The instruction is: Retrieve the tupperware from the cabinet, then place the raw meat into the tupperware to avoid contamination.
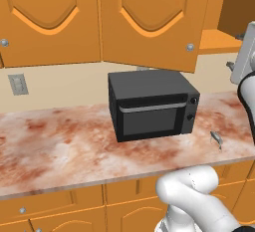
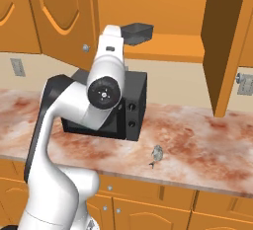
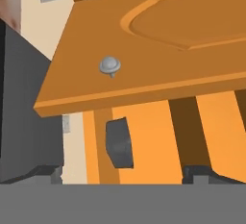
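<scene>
Wide-open gripper up at the open cabinet, nothing held.

Two dark finger tips of the gripper [image 3: 120, 176] spread far apart, empty, aimed past the open arched-panel door [image 3: 158, 40] with its small round silver knob [image 3: 110, 66] toward the small grey translucent plastic tupperware [image 3: 119, 143] sitting back on the shelf. In the right base view, same shallow rectangular tupperware [image 2: 137, 33] on the left part of the orange-brown wooden wall cabinet's [image 2: 168, 46] open shelf, just behind the raised white arm. Below, big black microwave box [image 1: 152, 104] on the reddish marbled countertop [image 1: 55, 146]. Small grey piece of raw meat [image 2: 156, 154] near the counter's front edge, right of the microwave, well apart from the tupperware.
</scene>
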Motion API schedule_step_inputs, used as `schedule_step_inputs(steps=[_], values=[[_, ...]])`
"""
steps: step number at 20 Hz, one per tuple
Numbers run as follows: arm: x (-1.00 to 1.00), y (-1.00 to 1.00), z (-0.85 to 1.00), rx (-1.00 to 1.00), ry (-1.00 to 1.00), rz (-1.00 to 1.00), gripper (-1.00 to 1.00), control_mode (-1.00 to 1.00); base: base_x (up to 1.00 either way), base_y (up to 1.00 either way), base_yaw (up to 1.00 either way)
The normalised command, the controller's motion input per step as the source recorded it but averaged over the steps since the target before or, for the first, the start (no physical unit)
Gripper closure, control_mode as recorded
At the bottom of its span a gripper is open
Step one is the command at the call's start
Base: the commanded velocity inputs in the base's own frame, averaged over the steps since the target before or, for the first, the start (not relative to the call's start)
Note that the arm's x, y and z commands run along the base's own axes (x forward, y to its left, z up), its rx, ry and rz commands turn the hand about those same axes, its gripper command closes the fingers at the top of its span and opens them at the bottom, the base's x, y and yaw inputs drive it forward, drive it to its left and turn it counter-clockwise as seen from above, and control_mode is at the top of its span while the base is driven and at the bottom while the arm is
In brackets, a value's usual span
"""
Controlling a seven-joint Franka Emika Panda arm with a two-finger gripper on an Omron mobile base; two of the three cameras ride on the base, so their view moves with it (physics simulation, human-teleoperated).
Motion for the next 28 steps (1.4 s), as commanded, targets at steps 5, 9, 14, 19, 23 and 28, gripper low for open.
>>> schedule_step_inputs(steps=[5,9,14,19,23,28], values=[[0.16,0.00,-0.04,0.00,0.00,0.08,-1.00,-1.00,0.00,0.00,0.00],[0.14,0.04,-0.03,0.00,0.00,0.04,-1.00,-1.00,0.00,0.00,0.00],[0.12,0.05,0.00,0.00,0.00,0.00,-1.00,-1.00,0.00,0.00,0.00],[0.08,0.07,-0.01,0.00,0.00,0.00,-1.00,-1.00,0.00,0.00,0.00],[0.11,0.05,-0.02,0.00,0.00,0.01,-1.00,-1.00,0.00,0.00,0.00],[0.19,0.00,-0.04,0.00,0.00,0.04,-1.00,-1.00,0.00,0.00,0.00]])
